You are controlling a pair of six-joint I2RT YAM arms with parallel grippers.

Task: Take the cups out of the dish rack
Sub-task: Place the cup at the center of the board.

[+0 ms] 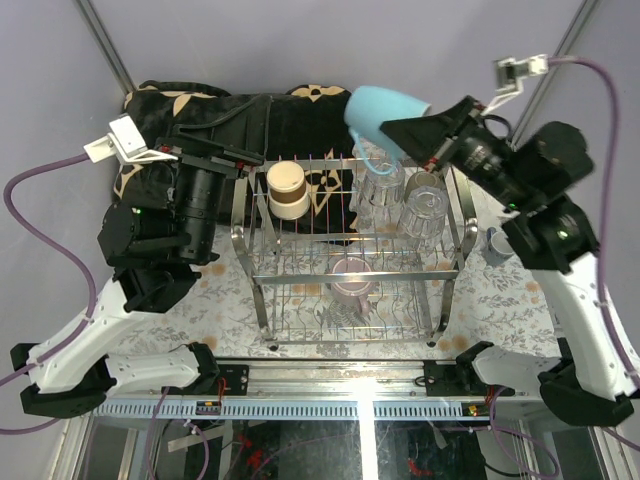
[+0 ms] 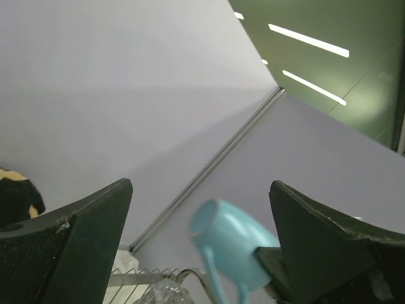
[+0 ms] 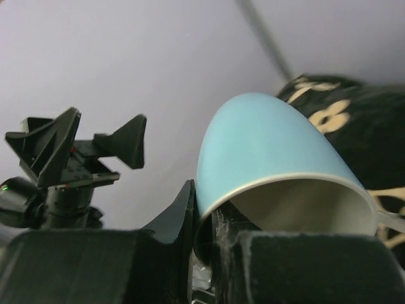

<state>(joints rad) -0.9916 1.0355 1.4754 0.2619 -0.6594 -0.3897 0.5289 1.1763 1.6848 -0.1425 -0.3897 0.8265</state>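
A robotics lab test cell: plain pale-grey panel walls (image 1: 300,40) on slim metal corner struts (image 1: 107,45), a ribbed aluminium rail (image 1: 280,409) along the table edge, and loose purple cables (image 1: 583,63).

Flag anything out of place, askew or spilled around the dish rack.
Only the light blue mug stands out: it hangs tipped on its side, pinched at the rim by the right gripper, above the dish rack's far right corner. That looks like unloading, not a fault. No spill or breakage shows.

left arm (image 1: 72,352), right arm (image 1: 592,322): white shells, black joints | cables (image 1: 47,165): purple | LEDs (image 1: 135,211): green
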